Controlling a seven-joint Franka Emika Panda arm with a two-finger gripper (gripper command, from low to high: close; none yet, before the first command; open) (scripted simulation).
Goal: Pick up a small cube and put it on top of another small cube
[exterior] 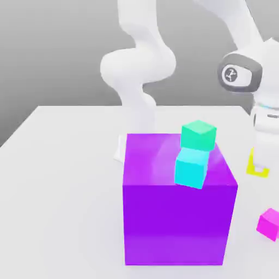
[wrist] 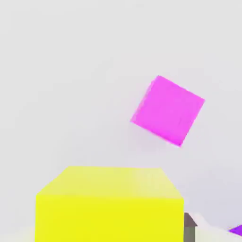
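Exterior view first: the arm comes down at the exterior view's right, and the gripper [exterior: 258, 170] is raised above the table [exterior: 60, 163], with the yellow cube [exterior: 256, 168] peeking out right under the hand. The jaws themselves are hidden behind the wrist here. Off to the side, toward the middle of the scene, the green cube [exterior: 199, 135] sits behind the cyan cube [exterior: 192, 167], and both rest on top of the big purple block [exterior: 177, 207]. So the target stands clearly higher than the hand. The magenta cube [exterior: 269, 223] lies on the table near the hand, on the side closer to this camera.

Now the hand view: the yellow cube [wrist: 109, 208] looms large and square right beneath the camera, between the jaws by the look of it. The hand is closed nearly all the way down, and I judge it has the yellow cube pinched. The magenta cube [wrist: 168, 110] sits just beyond on the bare table, apart from the yellow one.

To do this well, I'd say: lift straight up first, keep the grip steady, rise above the green cube's top before crossing, so the pair isn't knocked sideways.
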